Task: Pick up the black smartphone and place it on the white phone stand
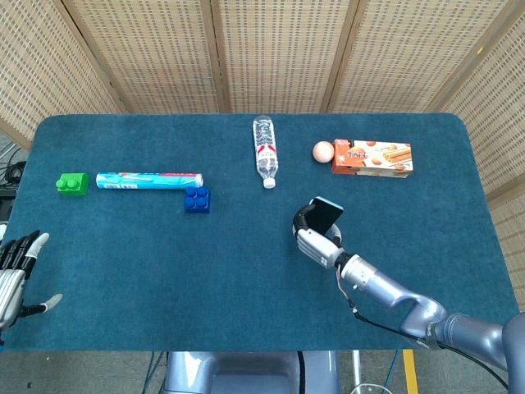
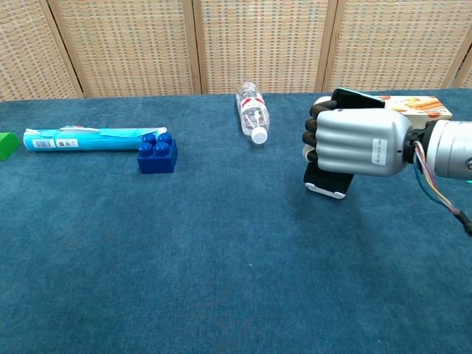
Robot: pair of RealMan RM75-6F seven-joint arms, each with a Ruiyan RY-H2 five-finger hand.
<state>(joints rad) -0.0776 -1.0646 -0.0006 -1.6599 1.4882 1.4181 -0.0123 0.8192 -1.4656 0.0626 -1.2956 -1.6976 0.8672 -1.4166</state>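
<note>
My right hand point(image 1: 316, 241) point(image 2: 352, 142) grips the black smartphone point(image 1: 326, 213) point(image 2: 356, 98), fingers wrapped around it at the table's middle right. The phone stands nearly upright, its lower end down at the white phone stand point(image 2: 325, 189), most of which is hidden behind the hand. Whether the phone rests in the stand I cannot tell. My left hand point(image 1: 14, 275) hovers open at the table's near left edge, holding nothing.
A clear water bottle point(image 1: 263, 151) point(image 2: 252, 110) lies at the back centre. An egg point(image 1: 323, 151) and a snack box point(image 1: 372, 157) point(image 2: 416, 106) sit back right. A blue brick point(image 1: 197, 199) point(image 2: 157, 153), a toothpaste box point(image 1: 148, 180) point(image 2: 82, 139) and a green brick point(image 1: 72, 183) lie left.
</note>
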